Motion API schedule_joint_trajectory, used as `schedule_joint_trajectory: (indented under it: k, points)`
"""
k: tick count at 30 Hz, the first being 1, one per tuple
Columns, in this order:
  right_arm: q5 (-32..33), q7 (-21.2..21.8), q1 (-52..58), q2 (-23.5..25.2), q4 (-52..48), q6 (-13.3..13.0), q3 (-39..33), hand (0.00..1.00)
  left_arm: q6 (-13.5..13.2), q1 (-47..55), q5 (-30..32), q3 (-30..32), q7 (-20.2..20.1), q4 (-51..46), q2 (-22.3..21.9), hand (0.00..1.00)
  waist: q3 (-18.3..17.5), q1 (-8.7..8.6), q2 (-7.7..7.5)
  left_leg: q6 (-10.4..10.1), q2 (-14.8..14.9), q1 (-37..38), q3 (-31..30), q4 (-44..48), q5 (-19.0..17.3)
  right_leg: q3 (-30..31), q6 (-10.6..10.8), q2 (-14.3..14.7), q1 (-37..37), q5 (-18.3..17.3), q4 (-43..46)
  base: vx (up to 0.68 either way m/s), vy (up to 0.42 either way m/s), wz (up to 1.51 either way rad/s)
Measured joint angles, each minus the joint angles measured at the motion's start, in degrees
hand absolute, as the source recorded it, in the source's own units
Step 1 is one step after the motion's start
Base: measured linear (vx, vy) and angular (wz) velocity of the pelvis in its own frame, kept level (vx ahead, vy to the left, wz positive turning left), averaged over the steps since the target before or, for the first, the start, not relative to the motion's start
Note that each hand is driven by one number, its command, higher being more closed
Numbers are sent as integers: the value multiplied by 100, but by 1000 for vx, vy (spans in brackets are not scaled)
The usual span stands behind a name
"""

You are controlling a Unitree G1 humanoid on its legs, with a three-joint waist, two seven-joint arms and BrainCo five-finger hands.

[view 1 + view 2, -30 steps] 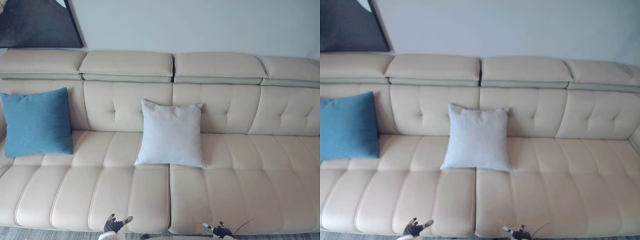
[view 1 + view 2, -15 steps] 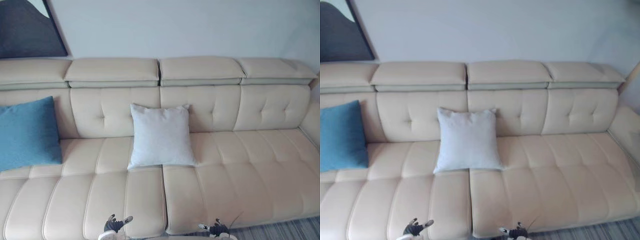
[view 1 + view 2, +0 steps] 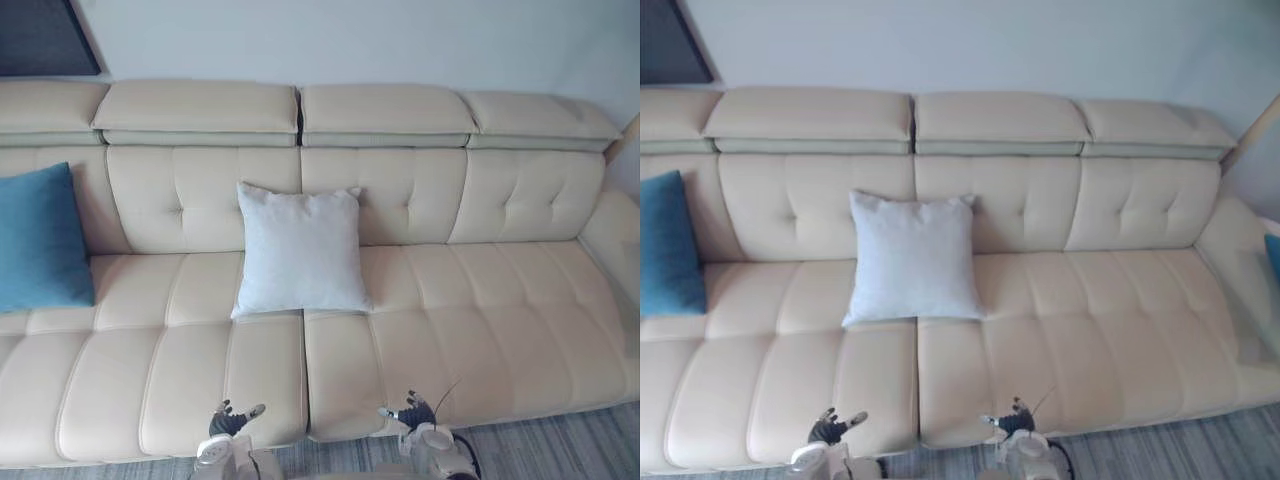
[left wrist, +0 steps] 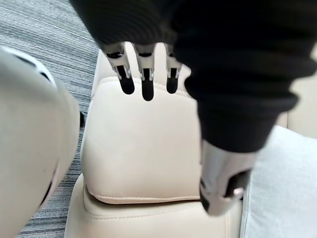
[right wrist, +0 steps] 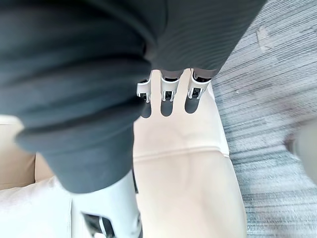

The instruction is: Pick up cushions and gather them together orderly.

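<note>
I'm holding my left hand (image 3: 232,420) and right hand (image 3: 408,414) spread, empty, at the sofa's (image 3: 450,330) front edge, the white cushion (image 3: 303,250) leaning upright mid-backrest, the blue cushion (image 3: 40,240) at its left end.

- The sofa (image 3: 450,320) is viewed front-on from above by both eye views; the white cushion (image 3: 912,258) is shared.
- Its seat is viewed closely by the wrist views.
</note>
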Motion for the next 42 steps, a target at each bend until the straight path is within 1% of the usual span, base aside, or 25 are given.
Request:
schedule_joint_trajectory:
  k: [3, 4, 6, 7, 8, 9, 11, 12, 13, 14, 15, 17, 22, 26, 27, 31, 32, 34, 35, 36, 37, 38, 39, 41, 42]
  points:
    - [-12, -100, -20, -85, 45, 17, 1, 0, -14, -43, -2, -66, 11, 1, -122, 0, 203, -87, 302, -354, 253, -4, -291, -272, 311, -391, -22, 268, 216, 7, -350, -196, -201, 31]
    - [-24, -103, -12, -91, 46, 27, 1, 0, -14, -43, -4, -87, 12, 0, -118, 0, 217, -112, 307, -369, 253, 17, -323, -347, 389, -419, -60, 279, 212, 8, -336, -269, -211, 30]
    - [-51, -119, 32, -93, 47, 36, -9, 0, -15, -13, -6, -96, 14, 1, -106, 0, 247, -189, 254, -409, 202, 151, -413, -831, 824, -533, -225, 254, 80, -10, -281, -256, -137, 17]
    - [-53, -124, 37, -93, 47, 35, -9, 0, -17, -14, -7, -90, 14, -6, -104, 0, 266, -188, 216, -410, 185, 156, -424, -845, 824, -542, -289, 237, 70, -39, -287, -230, -60, -17]
    - [-74, -127, 26, -181, 48, 37, -30, 0, -18, -34, -7, -75, 14, -21, -118, 0, 300, -176, 229, -362, 154, 119, -453, -734, 672, -554, -582, 159, -33, -136, -253, -177, -8, -22]
    - [-86, -129, 34, -215, 48, 37, -47, 0, -17, -29, -5, -47, 12, -20, -131, 0, 310, -191, 257, -336, 152, 97, -496, -618, 571, -542, -593, 133, -58, -126, -241, -215, 83, -33]
    - [-115, -131, 209, -226, 57, 87, -108, 0, -25, 1, -21, 32, 11, -10, -138, 0, 283, -206, 191, -213, -97, 218, -489, 168, 3, -311, -510, -78, -150, -21, -303, -204, 173, -34]
    - [-116, -130, 234, -222, 58, 91, -108, 0, -27, 7, -27, 43, 12, -6, -142, 0, 283, -208, 190, -202, -125, 267, -495, 265, -122, -252, -477, -94, -180, 20, -339, -177, 216, -52]
    - [-118, -119, 274, -210, 63, 101, -107, 0, -29, 32, -46, 167, 10, -3, -168, 0, 275, -207, 223, -191, -142, 429, -486, 266, -458, -111, -418, -81, -298, 107, -411, -177, 298, -71]
    - [-124, -111, 287, -181, 90, 110, -116, 0, -22, 57, -62, 291, 5, -10, -208, 0, 234, -178, 275, -282, -169, 533, -425, -10, -792, 70, -279, -21, -491, 166, -395, -140, 254, -74]
    - [-130, -109, 313, -125, 94, 118, -124, 0, -17, 62, -62, 321, 12, -4, -185, 0, 222, -175, 260, -270, -191, 514, -359, -47, -804, 149, -277, -22, -528, 197, -406, -90, 236, -62]
    - [-168, -80, 441, 41, 101, 134, -122, 0, -18, 150, -111, 478, 21, 9, -106, 0, 123, -216, 113, -191, -358, 520, -178, -101, -848, 327, -192, -140, -512, 475, -698, -16, 195, -46]
    - [-164, -71, 465, 76, 160, 132, -121, 0, -17, 135, -109, 468, 10, 93, -139, 0, -35, -251, 97, -141, -512, 548, -168, -183, -885, 405, -61, -205, -412, 738, -1066, 57, 111, -9]
    - [-107, -71, 450, 33, 279, 128, -121, 0, -3, 67, -87, 465, -13, 292, -229, 0, -137, -246, 303, -78, -470, 663, -211, -108, -835, 521, -78, -90, -338, 764, -1161, 176, -7, -35]
    - [-95, -71, 455, 14, 282, 127, -118, 0, 6, 22, -47, 462, -22, 404, -247, 0, -143, -235, 334, -76, -445, 746, -216, -109, -836, 628, -142, -36, -301, 804, -1213, 122, -22, -50]
    - [-42, -73, 443, 6, 275, 98, -115, 0, 26, -76, 16, 457, -52, 479, -278, 0, -143, -215, 329, 29, -361, 823, -232, -96, -895, 980, -354, 190, -527, 975, -1252, 42, -22, -90]
    - [-42, -72, 395, 2, 269, 90, -106, 0, 34, -108, 17, 469, -62, 478, -283, 0, -133, -195, 335, 99, -288, 802, -87, -102, -935, 1000, -354, 347, -806, 1217, -1185, -30, 3, -139]
    - [-44, -76, 280, 2, 266, 90, -101, 0, 67, -121, 18, 474, -67, 479, -289, 0, -105, -157, 363, 111, -134, 808, 267, -142, -941, 552, -539, 522, -1136, 1637, -1218, -57, -4, -187]
    - [-43, -79, 160, 13, 236, 88, -109, 0, 73, -109, 18, 477, -72, 456, -298, 0, -51, -175, 454, 103, 71, 851, 669, -214, -946, -376, -833, 468, -1250, 1633, -1236, -55, -62, -175]
    - [-45, -81, 157, 17, 230, 84, -121, 0, 83, -123, 23, 465, -76, 444, -297, 0, -41, -219, 424, 97, 71, 904, 824, -244, -950, -949, -934, 372, -1314, 1478, -1002, -30, -73, -149]
    - [-48, -83, 192, 8, 234, 92, -178, 0, 91, -112, 30, 438, -95, 372, -317, 0, -45, -202, 390, 76, 69, 1041, 1176, -376, -957, -2118, -1141, 110, -1388, 1018, -472, 31, -105, -130]
    - [-57, -87, 230, 25, 243, 88, -284, 0, 93, -67, 24, 416, -106, 320, -316, 0, -32, -161, 339, 71, 52, 1218, 1536, -394, -958, -3072, -1281, -72, -1163, 780, -419, 36, -88, -136]
    - [-59, -89, 225, 37, 248, 88, -302, 0, 91, -68, 23, 414, -105, 303, -294, 0, -9, -154, 303, 66, 28, 1283, 1625, -387, -961, -3228, -1215, -77, -1090, 724, -502, 27, -115, -125]
    - [-63, -82, 221, -34, 278, 53, -352, 0, 108, -65, 28, 319, -122, 345, -198, 0, 101, -212, 383, 47, 46, 1430, 1508, -308, -984, -2777, -1218, 251, -978, 692, -672, -15, -148, -100]
    - [-66, -87, 216, -55, 301, 51, -354, 0, 112, -50, 33, 274, -122, 347, -181, 0, 103, -198, 389, 47, 77, 1432, 1445, -263, -983, -2692, -1199, 317, -980, 674, -709, -8, -147, -89]
